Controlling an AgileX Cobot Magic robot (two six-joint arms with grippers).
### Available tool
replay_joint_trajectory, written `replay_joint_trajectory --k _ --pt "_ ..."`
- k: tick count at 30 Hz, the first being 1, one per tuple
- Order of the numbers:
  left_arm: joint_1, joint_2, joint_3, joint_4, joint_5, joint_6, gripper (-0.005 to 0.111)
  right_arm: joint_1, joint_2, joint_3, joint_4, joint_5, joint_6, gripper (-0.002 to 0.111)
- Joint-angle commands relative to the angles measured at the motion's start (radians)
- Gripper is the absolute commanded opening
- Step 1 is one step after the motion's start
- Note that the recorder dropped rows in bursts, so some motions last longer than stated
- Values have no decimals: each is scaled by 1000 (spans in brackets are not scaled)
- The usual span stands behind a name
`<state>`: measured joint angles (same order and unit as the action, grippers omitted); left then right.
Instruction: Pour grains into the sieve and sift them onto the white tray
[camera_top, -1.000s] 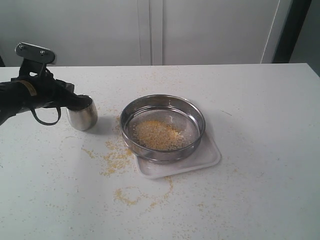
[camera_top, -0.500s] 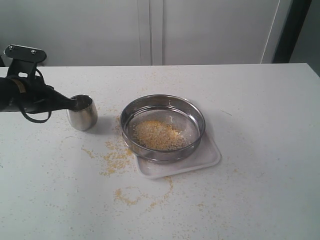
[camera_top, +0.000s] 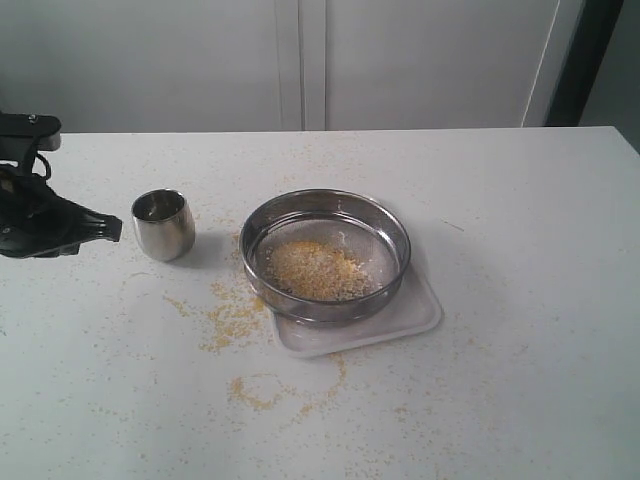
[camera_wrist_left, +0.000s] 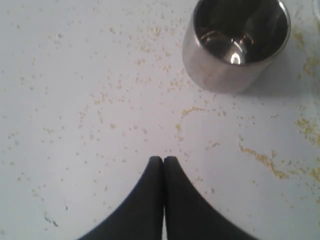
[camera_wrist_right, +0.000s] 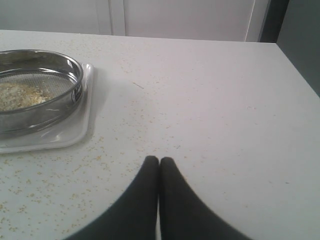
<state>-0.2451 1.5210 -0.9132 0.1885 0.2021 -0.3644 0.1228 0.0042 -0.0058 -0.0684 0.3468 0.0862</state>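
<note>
The sieve (camera_top: 325, 255) is set on the white tray (camera_top: 418, 312) on the table (camera_top: 520, 220). The grains (camera_top: 315, 270) are heaped in the sieve, and more are spilled at its seven o'clock. A steel cup (camera_top: 163, 224) is stood at its nine o'clock. The left gripper (camera_wrist_left: 163, 160) is pressed shut on nothing at the cup's nine o'clock. The right gripper (camera_wrist_right: 159, 161) is shut and empty too.

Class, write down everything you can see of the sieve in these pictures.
The sieve is a wide, shallow round ring of shiny steel with a fine mesh bottom. It sits upright and level on the white tray, its left side seeming to reach past the tray's edge. A heap of yellow and pale grains lies on the mesh, toward the front. Nothing else touches it.
</note>
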Motion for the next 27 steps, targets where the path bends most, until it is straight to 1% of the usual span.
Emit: replay_joint_trajectory --k 1,6,8,16,21,23,27 --pt "3 -28 5 -36 104 -7 0 -1 -4 6 -6 -8 -3 0" --pt "1 -44 5 -104 150 11 0 -1 -4 6 -6 -8 -3 0" --pt "1 -49 5 -136 168 55 0 -1 -4 6 -6 -8 -3 0" --pt "3 -51 3 -288 243 325 0 -1 -4 6 -6 -8 -3 0" --pt "4 -51 3 -311 245 343 0 -1 -4 6 -6 -8 -3 0" --pt "19 -51 3 -321 248 343 0 -1 -4 6 -6 -8 -3 0" --pt "91 -51 3 -386 271 343 0 -1 -4 6 -6 -8 -3 0"
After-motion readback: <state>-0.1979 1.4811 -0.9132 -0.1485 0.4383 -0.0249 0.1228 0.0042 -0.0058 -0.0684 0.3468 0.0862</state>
